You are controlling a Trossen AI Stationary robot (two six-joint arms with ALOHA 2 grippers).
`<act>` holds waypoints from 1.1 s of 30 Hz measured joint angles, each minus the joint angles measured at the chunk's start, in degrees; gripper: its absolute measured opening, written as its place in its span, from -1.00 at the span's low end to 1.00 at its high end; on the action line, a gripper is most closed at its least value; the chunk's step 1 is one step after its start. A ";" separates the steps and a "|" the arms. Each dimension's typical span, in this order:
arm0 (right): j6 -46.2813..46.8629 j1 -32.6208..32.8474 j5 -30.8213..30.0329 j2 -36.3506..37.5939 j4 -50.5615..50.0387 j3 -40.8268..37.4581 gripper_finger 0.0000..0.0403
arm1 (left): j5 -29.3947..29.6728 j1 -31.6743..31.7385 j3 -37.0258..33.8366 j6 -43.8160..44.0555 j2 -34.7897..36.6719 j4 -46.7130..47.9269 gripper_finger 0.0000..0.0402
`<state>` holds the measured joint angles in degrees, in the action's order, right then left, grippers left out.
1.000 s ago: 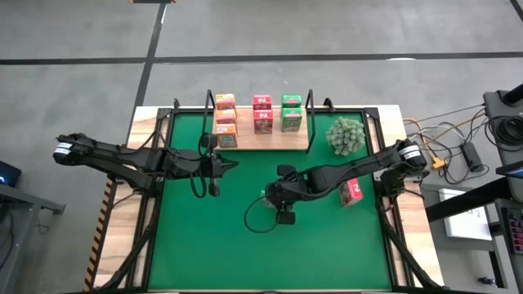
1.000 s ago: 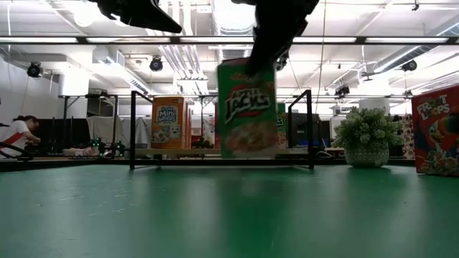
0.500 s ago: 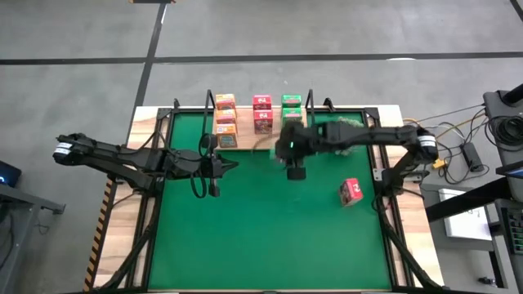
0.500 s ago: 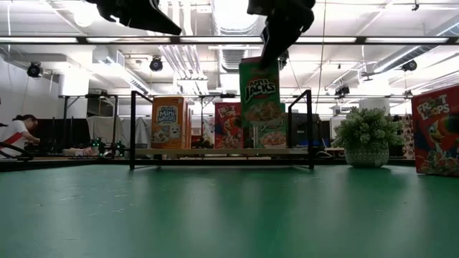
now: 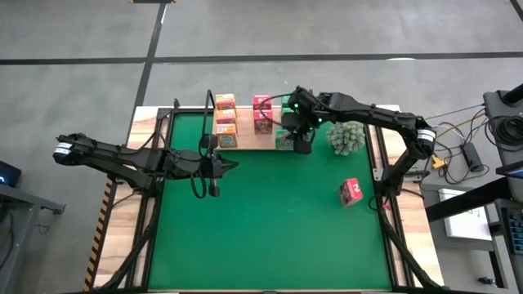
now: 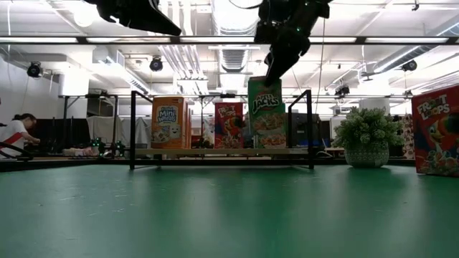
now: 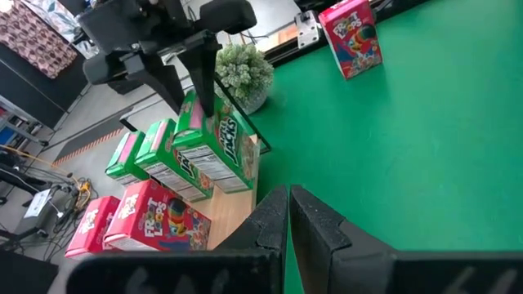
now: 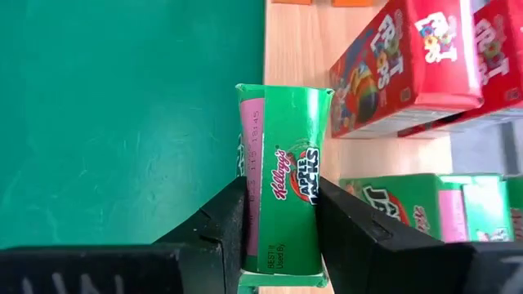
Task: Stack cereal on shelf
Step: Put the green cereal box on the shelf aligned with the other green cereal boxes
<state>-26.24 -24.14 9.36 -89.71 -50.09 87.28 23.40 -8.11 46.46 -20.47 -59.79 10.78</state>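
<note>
The shelf (image 5: 245, 144), a light wooden board with black wire uprights, stands at the mat's far edge. Orange (image 5: 225, 118), pink (image 5: 262, 113) and green (image 5: 291, 104) cereal boxes stand on it. My right gripper (image 5: 297, 135) is over the board's right near part, shut on a green Apple Jacks box (image 6: 266, 118), which also shows in the left wrist view (image 7: 214, 145). Another pink box (image 5: 350, 193) stands on the green mat at the right. My left gripper (image 5: 216, 167) hangs shut and empty above the mat, left of centre. My right gripper pinches the green box's top end (image 8: 283, 200) between its two fingers, one on each broad face. The fingers (image 6: 278, 63) come from above, pointing down. The box hangs upright, its bottom level with the board; whether it touches the board I cannot tell.
A fuzzy plant ball in a pot (image 5: 346, 135) stands just right of the shelf. The shelf's wire uprights (image 6: 132, 129) flank the board. Open green mat (image 5: 270, 237) lies in front. A person (image 6: 11, 136) sits far off in the room behind.
My right gripper has carried the green box from above the mat's middle toward the far edge, to the shelf's right near part, and raised it somewhat. The box has stayed upright in the hold.
</note>
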 joint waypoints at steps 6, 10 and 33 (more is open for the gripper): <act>-1.53 -2.16 1.60 0.02 0.35 -1.74 -0.42 | 0.00 0.02 0.00 0.00 0.00 -0.04 -1.00; -2.45 -2.85 1.60 0.16 2.83 -4.47 -0.42 | 0.00 0.01 0.00 0.00 0.00 -0.04 -1.00; -2.39 -5.92 1.12 0.83 5.70 -7.56 -0.42 | 0.02 0.00 0.00 0.00 0.00 -0.07 -1.00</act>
<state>-28.63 -30.06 10.48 -88.88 -44.38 79.72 23.42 -8.11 46.46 -20.47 -59.79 10.72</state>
